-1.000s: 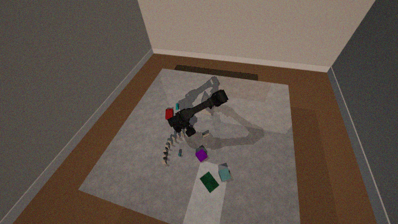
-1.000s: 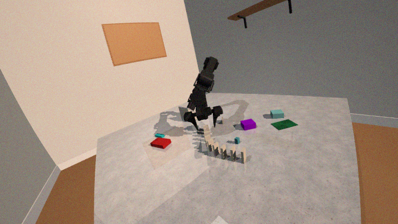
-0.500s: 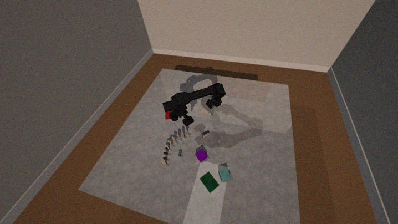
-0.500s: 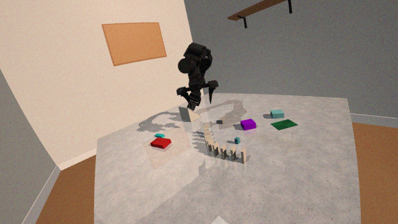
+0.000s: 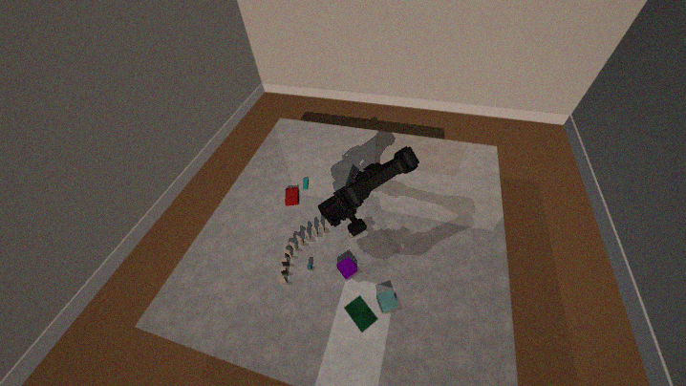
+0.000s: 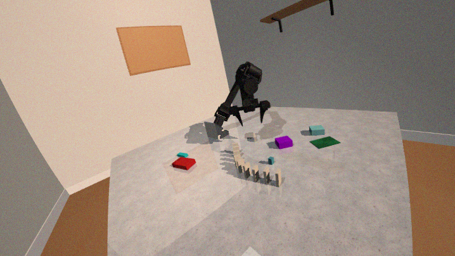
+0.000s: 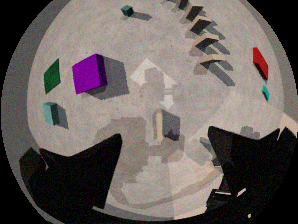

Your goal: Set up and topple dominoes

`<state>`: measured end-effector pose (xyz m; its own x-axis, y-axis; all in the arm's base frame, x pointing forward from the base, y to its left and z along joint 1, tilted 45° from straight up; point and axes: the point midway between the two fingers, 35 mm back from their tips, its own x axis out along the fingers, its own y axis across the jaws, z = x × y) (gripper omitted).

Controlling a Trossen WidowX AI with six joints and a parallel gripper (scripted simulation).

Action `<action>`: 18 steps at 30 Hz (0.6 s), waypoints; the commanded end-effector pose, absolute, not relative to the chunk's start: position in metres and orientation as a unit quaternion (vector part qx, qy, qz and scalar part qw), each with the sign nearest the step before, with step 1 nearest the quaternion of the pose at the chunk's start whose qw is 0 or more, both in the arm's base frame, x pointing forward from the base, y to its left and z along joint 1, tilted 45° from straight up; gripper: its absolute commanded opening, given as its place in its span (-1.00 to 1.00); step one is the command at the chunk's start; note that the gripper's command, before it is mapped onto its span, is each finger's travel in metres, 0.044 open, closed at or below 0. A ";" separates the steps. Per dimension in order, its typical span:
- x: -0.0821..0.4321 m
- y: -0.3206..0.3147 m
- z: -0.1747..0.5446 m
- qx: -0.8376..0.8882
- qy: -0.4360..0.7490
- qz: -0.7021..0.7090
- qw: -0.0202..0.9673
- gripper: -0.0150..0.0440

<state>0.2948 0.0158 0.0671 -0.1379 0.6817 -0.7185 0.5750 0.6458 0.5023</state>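
At the left of the exterior view, you have a red block (image 5: 291, 196) (image 6: 184, 163) (image 7: 260, 63) beside a small cyan piece (image 5: 305, 182) (image 6: 182, 154) (image 7: 266, 93), both apart from the action. Next comes the curved domino row (image 5: 300, 240) (image 6: 246, 170) (image 7: 201, 24), standing. Its far end lies nearest your arm, so a low sideways swing could clip that end and set everything falling early.

Right of that far end, your gripper (image 5: 354, 222) (image 6: 251, 123) (image 7: 166, 135) hangs with its jaws spread wide and nothing between them. Below it sits the loose domino (image 6: 252, 137) (image 7: 159, 125), off the row; you can't be sure of its pose. Come down off-centre and a fingertip may knock it; grip it crooked and it may topple on release.

Farther right, you have a small teal block (image 5: 310, 265) (image 6: 270, 160) (image 7: 127, 10), a purple block (image 5: 347, 268) (image 6: 283, 142) (image 7: 89, 75), then a pale teal block (image 5: 387, 300) (image 6: 317, 130) (image 7: 50, 113) and a flat green piece (image 5: 360, 313) (image 6: 325, 142) (image 7: 52, 76). Careless travel could bump the purple one. You see no containers, so there are no contents to check.
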 end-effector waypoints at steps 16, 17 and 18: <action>0.282 0.071 0.021 0.430 0.751 0.045 0.499 1.00; 0.282 0.072 0.020 0.430 0.751 0.045 0.499 1.00; 0.282 0.073 0.019 0.430 0.751 0.045 0.499 1.00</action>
<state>0.2820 0.0694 0.0223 -0.1337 0.6867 -0.7146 0.5965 0.6315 0.4953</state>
